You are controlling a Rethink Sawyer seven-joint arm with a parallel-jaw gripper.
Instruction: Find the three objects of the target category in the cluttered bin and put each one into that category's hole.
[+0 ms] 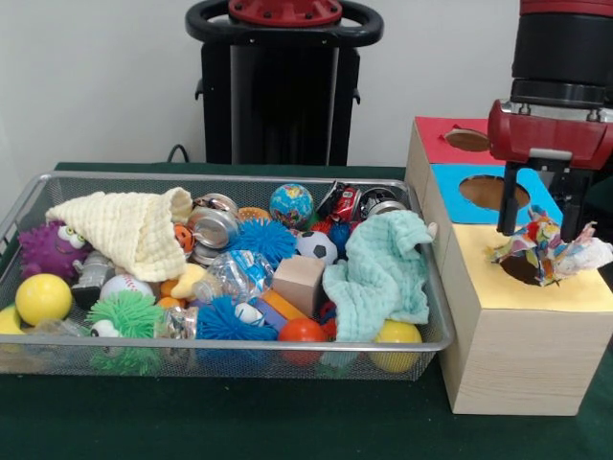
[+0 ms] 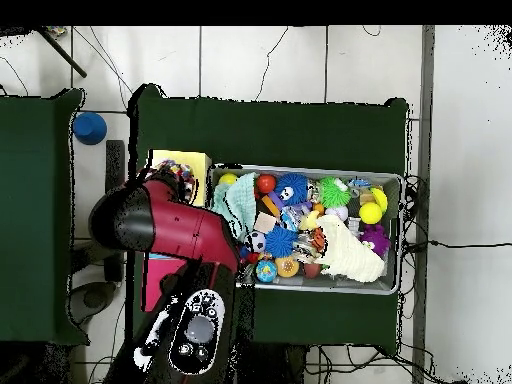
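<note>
Mesh bin [image 1: 38, 356] of toys sits up front, and the end effector [image 1: 541, 232] is spread apart over a crumpled colourful cloth [image 1: 546, 251] at the yellow hole [image 1: 525, 269].

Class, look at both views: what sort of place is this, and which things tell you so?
Probably a robotics lab test station: a red arm works at a green-covered table, with a wire bin of mixed toys beside a wooden sorting box, and cables across the tiled floor.

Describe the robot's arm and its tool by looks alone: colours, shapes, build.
The arm is a thick rounded tube, glossy red with black sections. In the front view its wrist is a black ribbed cylinder above a red housing with small silver screws. The tool has two straight, dark, flat fingers hanging from that housing. No loose cables show on the arm.
</note>
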